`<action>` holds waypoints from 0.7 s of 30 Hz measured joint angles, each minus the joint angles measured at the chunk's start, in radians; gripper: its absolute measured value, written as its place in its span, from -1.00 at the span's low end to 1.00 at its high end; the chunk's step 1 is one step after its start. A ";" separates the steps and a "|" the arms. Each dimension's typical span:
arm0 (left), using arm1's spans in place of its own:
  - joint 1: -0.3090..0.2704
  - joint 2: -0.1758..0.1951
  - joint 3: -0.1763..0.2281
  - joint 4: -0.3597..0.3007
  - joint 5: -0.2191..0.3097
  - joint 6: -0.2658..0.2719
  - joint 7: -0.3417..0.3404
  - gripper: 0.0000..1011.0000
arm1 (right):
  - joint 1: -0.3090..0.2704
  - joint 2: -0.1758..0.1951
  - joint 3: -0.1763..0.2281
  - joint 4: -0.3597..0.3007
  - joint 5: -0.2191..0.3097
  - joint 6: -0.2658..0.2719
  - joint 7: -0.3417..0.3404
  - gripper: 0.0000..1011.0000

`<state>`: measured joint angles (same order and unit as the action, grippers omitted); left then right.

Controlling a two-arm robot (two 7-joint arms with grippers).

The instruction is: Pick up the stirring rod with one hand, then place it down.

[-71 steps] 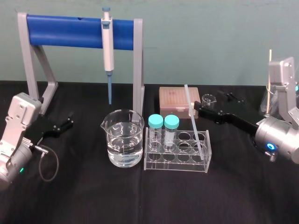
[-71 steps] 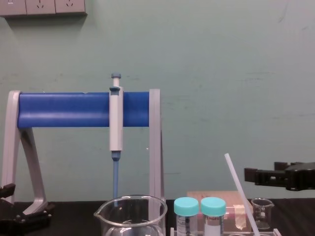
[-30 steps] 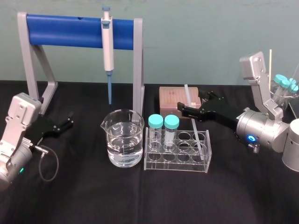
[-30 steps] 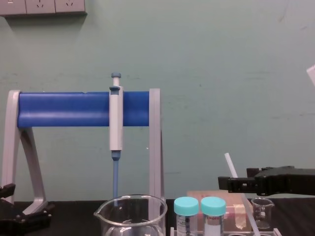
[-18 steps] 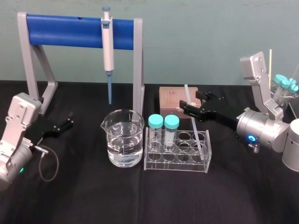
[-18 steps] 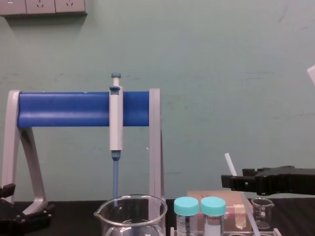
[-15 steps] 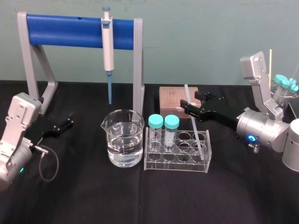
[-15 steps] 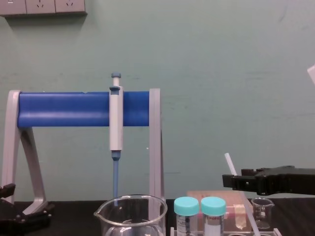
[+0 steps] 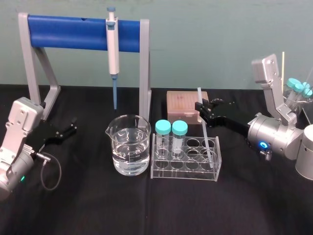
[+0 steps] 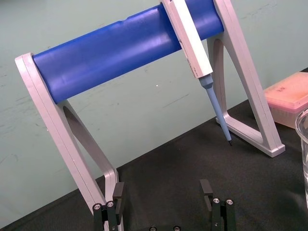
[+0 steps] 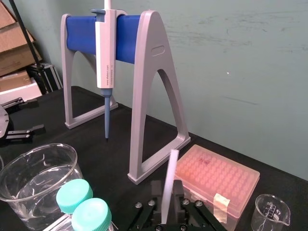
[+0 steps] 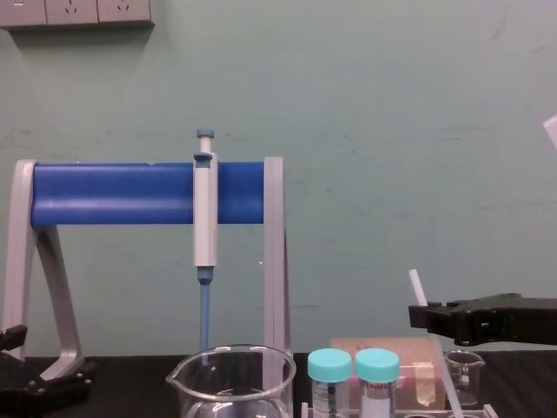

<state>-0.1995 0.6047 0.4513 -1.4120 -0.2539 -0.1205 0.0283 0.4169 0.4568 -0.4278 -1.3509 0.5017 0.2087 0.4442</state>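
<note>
Above the tube rack [image 9: 184,172], right claw [image 9: 200,108] clamps the stirring rod [image 9: 206,132].

Pipette stand [image 9: 78,25] is set at the back left, with the pipette [image 9: 113,49] hung on it. Beaker [image 9: 129,144] is placed before it, tube rack [image 9: 183,172] just to the right. Stirring rod [image 9: 207,139] is leant in the rack's right end and clasped by the right gripper [image 9: 202,113]. Tip box [image 9: 181,104] is set behind the rack. Left gripper [image 9: 72,128] is parked far left.

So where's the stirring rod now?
Head view: the stirring rod stands tilted in the right end of the clear rack, beside the pink tip box, right gripper closed on its upper part; left gripper parked far left.
</note>
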 joint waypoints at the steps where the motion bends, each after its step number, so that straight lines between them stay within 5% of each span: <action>1: 0.000 0.000 0.000 0.000 0.000 0.000 0.000 0.98 | 0.000 0.000 0.000 0.000 0.000 0.000 0.000 -0.69; 5: 0.000 0.000 0.000 0.000 0.000 0.000 0.000 0.98 | 0.000 0.000 0.000 0.000 0.000 0.000 0.000 -0.86; 17: 0.000 0.000 0.000 0.000 0.000 0.000 0.000 0.98 | 0.000 0.000 0.000 0.000 0.000 0.000 -0.001 -0.87; 21: 0.000 0.000 0.000 0.000 0.000 0.000 0.000 0.98 | -0.023 -0.009 0.021 -0.010 -0.006 -0.082 -0.004 -0.87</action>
<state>-0.1995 0.6047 0.4514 -1.4120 -0.2539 -0.1205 0.0283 0.3939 0.4481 -0.4073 -1.3609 0.4957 0.1269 0.4398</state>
